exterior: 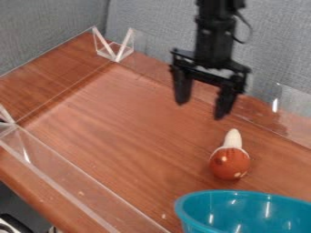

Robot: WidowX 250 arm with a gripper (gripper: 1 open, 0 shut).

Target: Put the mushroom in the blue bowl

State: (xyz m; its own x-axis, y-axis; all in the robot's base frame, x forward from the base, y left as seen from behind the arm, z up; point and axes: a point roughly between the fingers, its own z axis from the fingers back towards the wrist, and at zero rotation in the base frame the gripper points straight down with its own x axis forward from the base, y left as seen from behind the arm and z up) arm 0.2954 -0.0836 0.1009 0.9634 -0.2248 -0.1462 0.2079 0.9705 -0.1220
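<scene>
The mushroom (228, 158) lies on its side on the wooden table, red-orange cap toward the camera and cream stem pointing away. The blue bowl (246, 215) sits at the bottom right, cut off by the frame edge, just in front of the mushroom. My black gripper (202, 100) hangs open above the table, fingers pointing down, up and to the left of the mushroom. Nothing is between its fingers.
Clear acrylic walls (58, 187) fence the wooden table (109, 109) along the left, front and back right. A grey fabric wall stands behind.
</scene>
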